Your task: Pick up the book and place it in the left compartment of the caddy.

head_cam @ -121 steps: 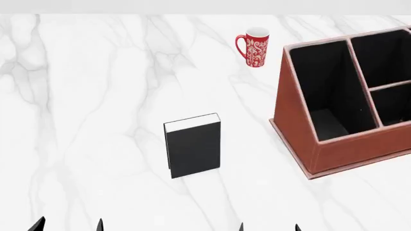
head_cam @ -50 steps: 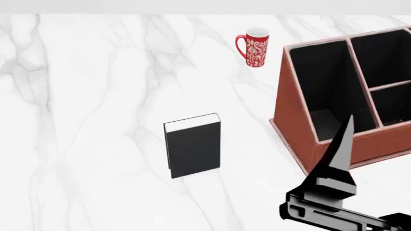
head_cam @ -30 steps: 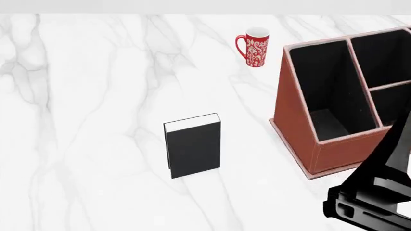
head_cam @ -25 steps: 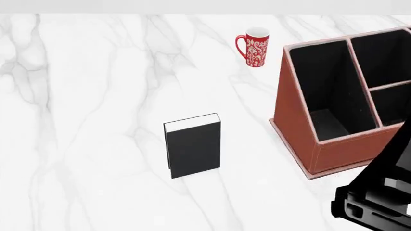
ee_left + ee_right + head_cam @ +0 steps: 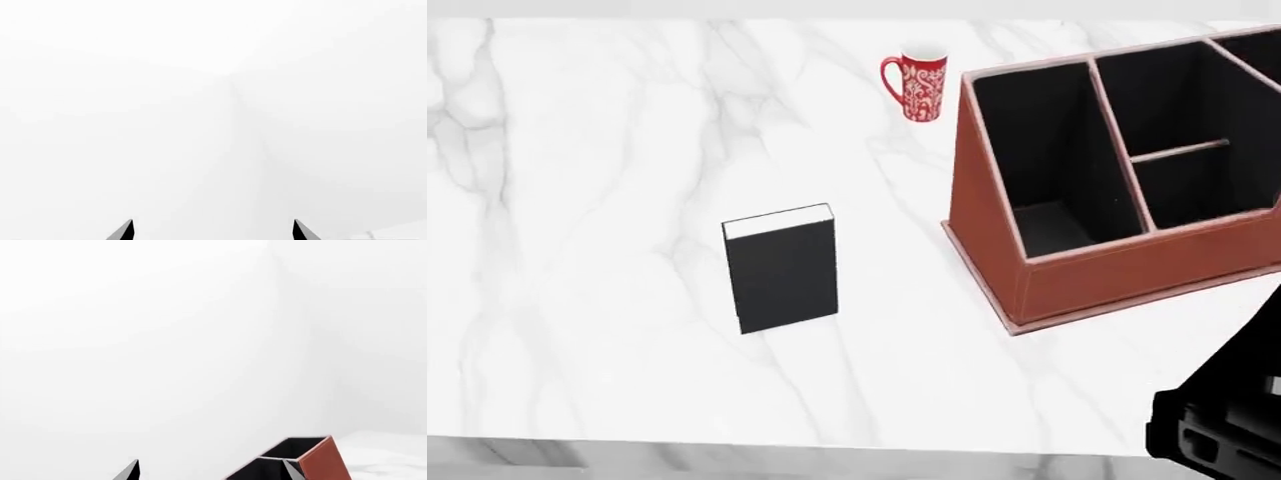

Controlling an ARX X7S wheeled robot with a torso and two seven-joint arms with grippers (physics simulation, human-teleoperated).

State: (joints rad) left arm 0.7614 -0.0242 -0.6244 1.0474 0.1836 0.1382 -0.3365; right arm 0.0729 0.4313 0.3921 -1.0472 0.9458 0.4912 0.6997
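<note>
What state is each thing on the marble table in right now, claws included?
Thick black hardcover book: upright on the white marble table, ungrasped.
Reddish-brown leather-like caddy: upright, all compartments empty.
Long left compartment: empty.
Red patterned mug: upright, handle toward the left.
Left claw: open, empty.
Right claw: open, empty, pointing at the caddy's rim.

red mug (image 5: 917, 87) (upright), marble table (image 5: 587, 200)
</note>
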